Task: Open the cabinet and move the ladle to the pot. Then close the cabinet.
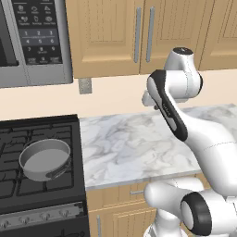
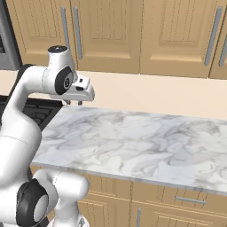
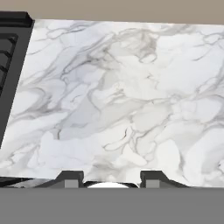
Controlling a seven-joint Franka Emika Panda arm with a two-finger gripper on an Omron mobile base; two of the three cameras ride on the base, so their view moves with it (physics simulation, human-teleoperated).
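Cabinet (image 1: 143,34) shut at top centre of the left base view, both bar handles (image 1: 137,34) side by side at the seam; ladle presumably behind those doors, not visible. Pot (image 1: 45,159) at lower left of that view, sitting on the stove (image 1: 28,194). Tool (image 2: 73,102) hanging above the marble worktop (image 2: 133,142), left of centre in the right base view, pointing down; fingertips (image 3: 70,179) at the bottom of the hand view standing apart, nothing between them, so open and empty.

Risks from here, as a judgement: reaching up with the elbow swinging wide, clipping the microwave (image 1: 32,41). Catching both handles at once. Pulling off the door's arc, slipping off the bar.
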